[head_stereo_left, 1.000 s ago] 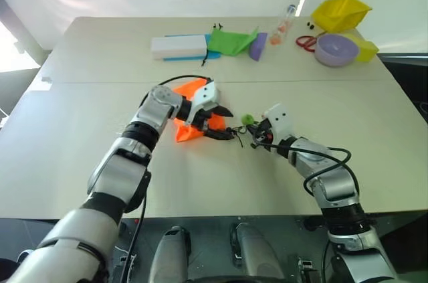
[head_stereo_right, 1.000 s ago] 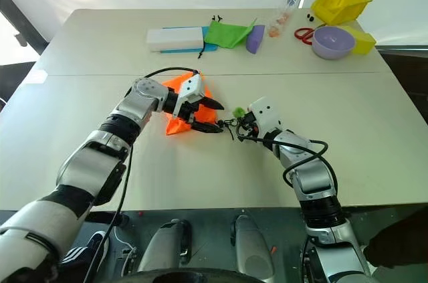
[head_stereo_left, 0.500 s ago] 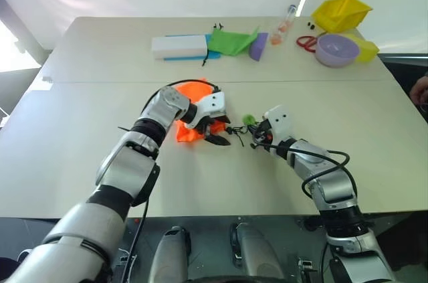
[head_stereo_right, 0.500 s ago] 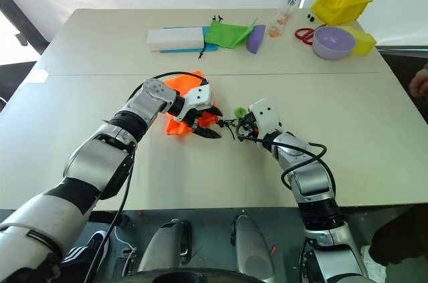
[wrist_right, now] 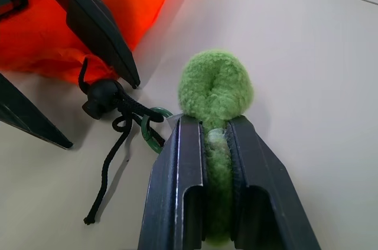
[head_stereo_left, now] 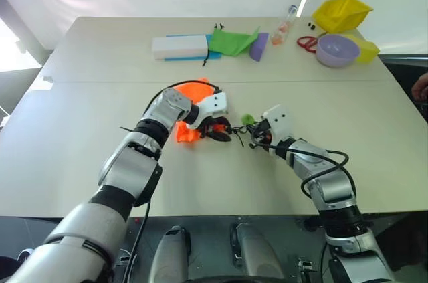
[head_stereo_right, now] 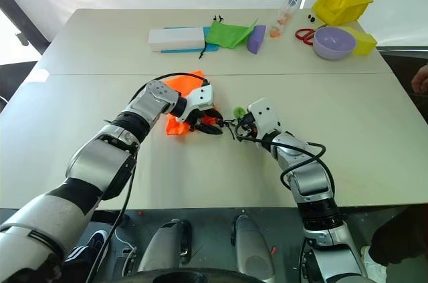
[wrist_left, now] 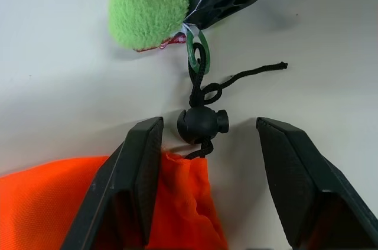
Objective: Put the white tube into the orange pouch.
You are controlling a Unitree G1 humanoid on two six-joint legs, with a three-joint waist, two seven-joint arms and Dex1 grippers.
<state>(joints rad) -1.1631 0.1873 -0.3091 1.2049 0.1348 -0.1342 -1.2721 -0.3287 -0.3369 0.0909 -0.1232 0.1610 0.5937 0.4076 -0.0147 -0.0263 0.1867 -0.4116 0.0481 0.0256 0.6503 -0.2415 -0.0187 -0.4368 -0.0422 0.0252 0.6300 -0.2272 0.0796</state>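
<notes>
Our left gripper (wrist_left: pixel 207 161) has come down and narrowed, fingers half-spread astride the orange pouch (head_stereo_left: pixel 189 126) neck, just left of its black cord lock (wrist_left: pixel 201 126). Our right gripper (wrist_right: pixel 214 138) stays clamped on the green pom-pom (wrist_right: pixel 215 87) right of it, tensioning the cord. We cannot locate the white tube; the pouch likely needs opening.

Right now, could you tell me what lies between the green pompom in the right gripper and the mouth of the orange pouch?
A green ring, knotted black cord and a round black cord stopper lie between the pompom and the orange pouch, as the left wrist view shows.
</notes>
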